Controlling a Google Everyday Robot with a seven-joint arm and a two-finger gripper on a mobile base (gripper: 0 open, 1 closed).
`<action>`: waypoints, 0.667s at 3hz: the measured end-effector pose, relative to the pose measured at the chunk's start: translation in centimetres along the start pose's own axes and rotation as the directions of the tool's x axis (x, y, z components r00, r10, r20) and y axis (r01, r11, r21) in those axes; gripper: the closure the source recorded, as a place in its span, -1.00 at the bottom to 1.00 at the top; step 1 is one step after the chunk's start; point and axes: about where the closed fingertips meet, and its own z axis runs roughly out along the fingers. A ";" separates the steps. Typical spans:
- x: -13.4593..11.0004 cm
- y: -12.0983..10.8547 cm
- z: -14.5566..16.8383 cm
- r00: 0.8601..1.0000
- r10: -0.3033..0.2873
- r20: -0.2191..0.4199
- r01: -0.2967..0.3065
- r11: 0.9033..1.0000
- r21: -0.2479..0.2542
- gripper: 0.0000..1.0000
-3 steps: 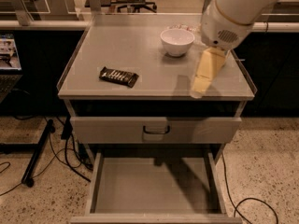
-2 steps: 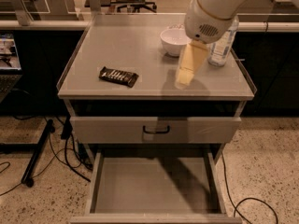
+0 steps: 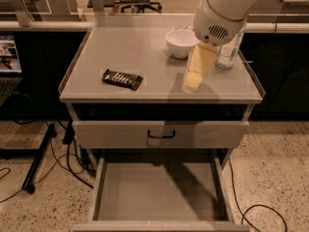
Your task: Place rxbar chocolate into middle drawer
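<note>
The rxbar chocolate (image 3: 122,79), a flat black bar with pale marks, lies on the left front part of the grey cabinet top (image 3: 145,47). My gripper (image 3: 192,84) hangs from the white arm over the right front part of the top, to the right of the bar and apart from it, holding nothing I can see. The middle drawer (image 3: 159,192) is pulled out below, wide and shallow with a bare grey floor.
A white bowl (image 3: 180,42) stands at the back right of the top, just behind the gripper. A clear bottle (image 3: 230,51) stands at the right edge. A shut grey drawer front with a dark handle (image 3: 161,134) sits above the open drawer. Cables lie on the floor on both sides.
The arm and gripper have moved slightly left. The bar, the bowl and the drawer have not moved.
</note>
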 end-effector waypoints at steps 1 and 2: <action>1.5 -0.9 1.5 0.996 0.083 0.041 -0.081 0.996 -0.042 -1.00; 0.2 -2.7 5.9 0.989 0.101 0.113 -0.083 0.985 -0.151 -1.00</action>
